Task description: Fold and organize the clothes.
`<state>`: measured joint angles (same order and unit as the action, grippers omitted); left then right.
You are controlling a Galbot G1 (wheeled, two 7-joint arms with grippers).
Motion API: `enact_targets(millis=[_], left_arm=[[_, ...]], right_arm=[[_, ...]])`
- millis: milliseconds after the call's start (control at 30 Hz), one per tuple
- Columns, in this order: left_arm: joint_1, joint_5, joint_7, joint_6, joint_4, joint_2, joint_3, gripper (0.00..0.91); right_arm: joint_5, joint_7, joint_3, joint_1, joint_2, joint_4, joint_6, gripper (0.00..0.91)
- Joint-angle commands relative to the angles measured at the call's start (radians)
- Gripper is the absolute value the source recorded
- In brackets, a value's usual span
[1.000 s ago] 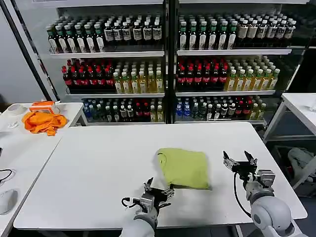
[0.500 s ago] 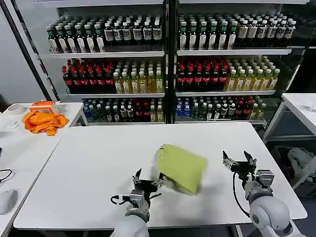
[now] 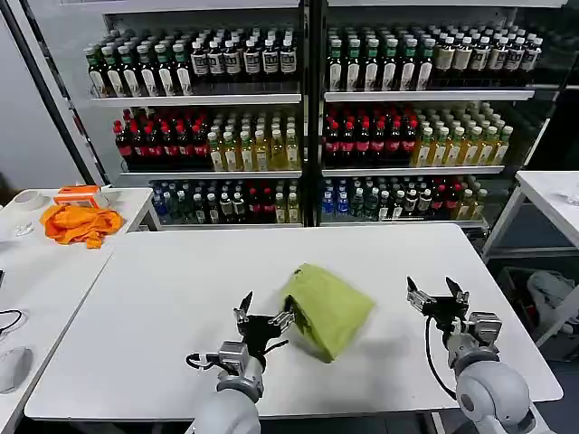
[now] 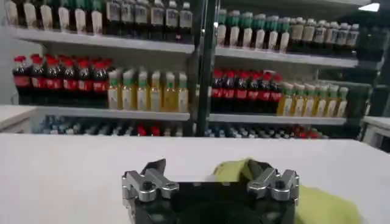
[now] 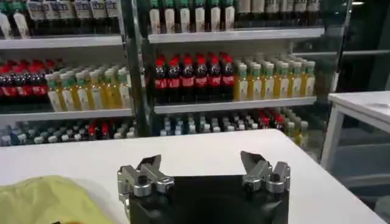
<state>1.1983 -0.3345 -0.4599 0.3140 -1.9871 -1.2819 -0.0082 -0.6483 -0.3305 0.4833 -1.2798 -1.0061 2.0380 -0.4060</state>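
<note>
The clothes are one yellow-green T-shirt [image 3: 327, 306], folded into a compact bundle and lying skewed on the white table [image 3: 163, 289], right of centre. My left gripper [image 3: 265, 316] stands open just left of the shirt, one fingertip [image 3: 288, 317] at its edge. From the left wrist, the shirt [image 4: 318, 203] shows beside and behind one finger of the left gripper [image 4: 207, 171]. My right gripper [image 3: 434, 296] hovers open to the right of the shirt, apart from it. The right wrist view has the right gripper [image 5: 201, 163] with nothing in its jaws and the shirt [image 5: 49, 199] off to one side.
Behind the table stand drink coolers [image 3: 308, 117] packed with bottles. A side table on the left carries an orange cloth [image 3: 80, 223], a tape roll [image 3: 27, 199] and a cable [image 3: 9, 321]. Another white table [image 3: 552, 194] stands at the right.
My left gripper moved left and away from the front edge. The shirt shifted left with it and turned, its front edge bunching up. The right gripper stayed put.
</note>
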Motion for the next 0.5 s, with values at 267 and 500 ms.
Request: enact_targets(millis=[267,500], left_arm=[[0.163,0.167,0.052,-0.056,-0.050,0.088,-0.192,0.907],[0.205,0.157,0.053,-0.056,-0.094,0.085,-0.213,0.907]], right_arm=[[-0.098,-0.038,-0.147,-0.070,-0.107,0.039,-0.063,0.907],[-0.242,-0.114,-0.207,0.039,-0.166,-0.059,-0.072,0.907]])
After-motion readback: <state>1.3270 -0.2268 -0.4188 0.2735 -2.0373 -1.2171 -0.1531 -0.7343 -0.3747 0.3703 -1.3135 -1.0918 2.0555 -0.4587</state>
